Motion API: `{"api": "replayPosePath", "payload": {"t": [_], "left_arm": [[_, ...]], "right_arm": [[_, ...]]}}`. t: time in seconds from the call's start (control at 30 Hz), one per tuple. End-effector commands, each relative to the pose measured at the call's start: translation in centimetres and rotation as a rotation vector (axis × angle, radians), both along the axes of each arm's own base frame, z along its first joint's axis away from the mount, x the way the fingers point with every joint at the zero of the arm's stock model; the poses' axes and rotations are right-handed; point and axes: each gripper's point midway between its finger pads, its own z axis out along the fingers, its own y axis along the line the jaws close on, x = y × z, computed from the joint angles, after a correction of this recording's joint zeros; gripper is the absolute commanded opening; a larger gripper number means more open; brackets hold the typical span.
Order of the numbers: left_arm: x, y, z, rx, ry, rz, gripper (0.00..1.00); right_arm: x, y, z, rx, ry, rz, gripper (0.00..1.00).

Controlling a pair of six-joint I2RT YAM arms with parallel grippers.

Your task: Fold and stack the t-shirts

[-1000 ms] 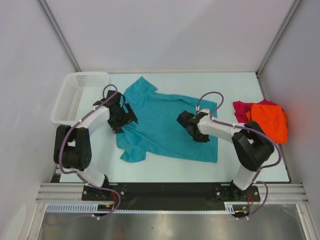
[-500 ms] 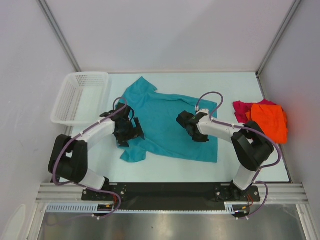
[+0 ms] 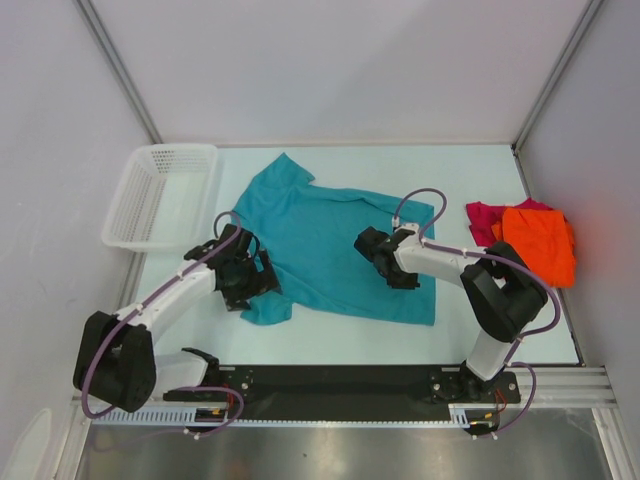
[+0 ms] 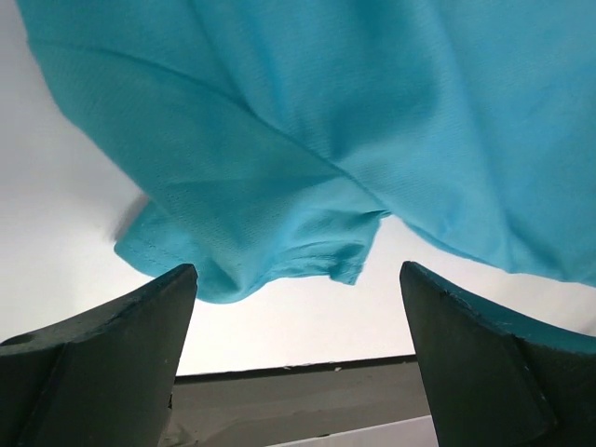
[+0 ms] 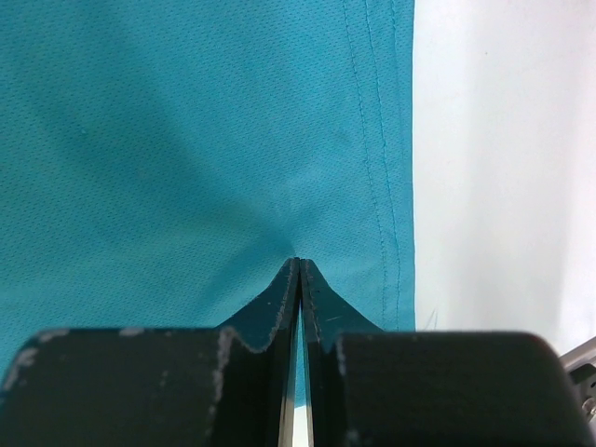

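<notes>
Teal t-shirt (image 3: 330, 250) lies spread, long axis left to right — hem rightward. Left gripper (image 3: 252, 280) gapes over its lower sleeve (image 3: 266, 310); right gripper (image 5: 299, 263) hovers shut over its cloth.

We look down on a pale counter (image 3: 480, 170) boxed in by three plain white walls: the back wall (image 3: 340, 70), the left wall (image 3: 50, 120) and the right wall (image 3: 600, 150). A metal post (image 3: 120, 72) runs along the back-left corner and a second post (image 3: 558, 75) along the back-right. The light is soft and even, and we find only faint shadows. An aluminium rail (image 3: 120, 384) lies at the counter's near edge, carrying a black plate (image 3: 340, 395). Nearer still is a brushed metal sheet (image 3: 340, 450).
</notes>
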Motion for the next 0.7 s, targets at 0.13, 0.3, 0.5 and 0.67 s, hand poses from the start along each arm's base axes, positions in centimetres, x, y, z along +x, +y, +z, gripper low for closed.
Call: {"api": "replayPosePath", "payload": {"t": [0.13, 0.3, 0.5, 0.67], "left_arm": [[-1.1, 0.2, -1.2, 0.007, 0.027, 0.022, 0.96], [-1.9, 0.7, -2.9, 0.024, 0.056, 0.032, 0.96], [-2.9, 1.2, -4.4, 0.035, 0.059, 0.068, 0.96], [-2.8, 0.9, -4.5, -0.004, 0.008, 0.097, 0.96]], "right_arm": [[0.0, 0.3, 0.5, 0.016, -0.034, -0.013, 0.07], [-0.1, 0.3, 0.7, 0.013, -0.034, -0.009, 0.07], [-0.2, 0.1, 0.8, 0.008, -0.029, 0.004, 0.07], [-0.6, -0.7, 1.0, -0.011, -0.027, 0.010, 0.07]]}}
